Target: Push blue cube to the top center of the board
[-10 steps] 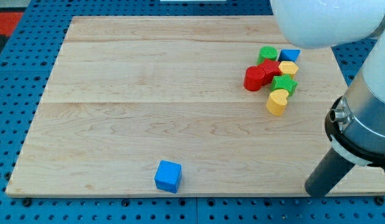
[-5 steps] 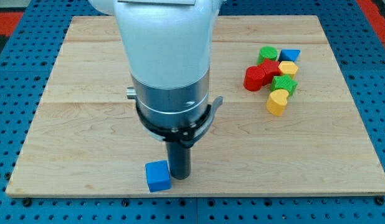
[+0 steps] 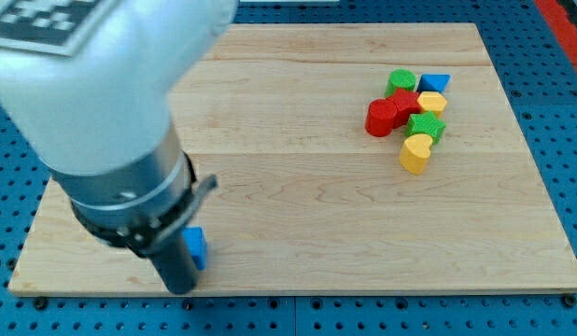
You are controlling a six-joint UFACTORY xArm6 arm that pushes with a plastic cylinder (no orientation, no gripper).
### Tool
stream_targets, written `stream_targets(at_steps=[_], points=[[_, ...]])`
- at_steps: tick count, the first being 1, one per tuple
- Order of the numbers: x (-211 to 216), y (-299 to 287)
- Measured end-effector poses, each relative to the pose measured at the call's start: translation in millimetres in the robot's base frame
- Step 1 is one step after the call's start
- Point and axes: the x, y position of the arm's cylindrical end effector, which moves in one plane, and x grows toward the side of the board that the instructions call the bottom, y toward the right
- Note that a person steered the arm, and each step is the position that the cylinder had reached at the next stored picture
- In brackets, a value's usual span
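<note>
Blue cube (image 3: 195,248) sits near the view's bottom-left corner of the pale wooden board (image 3: 298,215), mostly hidden behind my arm's dark collar, so only its right side shows. I carry no claw, only a straight dark rod, so there is nothing to open or close. My tip (image 3: 179,288) rests at the board's lower edge, just left of and slightly below the cube, seemingly touching it, though my own bulk blocks a sure view.

The target, the top centre of the board, lies far up and to the right of the cube. My tip's place on the cube's lower-left suits a push in that diagonal direction. To do it well, I judge I should keep the tip centred behind the cube's face, since an off-centre push would likely spin it and let it slide off the rod. Slow, steady travel with small corrections seems wise.

Well apart, at the view's upper right, sits a cluster: a green cylinder (image 3: 401,81), a blue triangle (image 3: 435,83), a red block (image 3: 391,112), a yellow block (image 3: 432,101), a green star (image 3: 426,126) and a yellow heart (image 3: 416,152). The path should stay left of them.
</note>
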Motion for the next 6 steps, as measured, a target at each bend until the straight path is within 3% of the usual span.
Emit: stream_targets(at_steps=[3, 4, 6], points=[[-177.6, 5.9], [-200.2, 43.0], [-200.7, 111.8]])
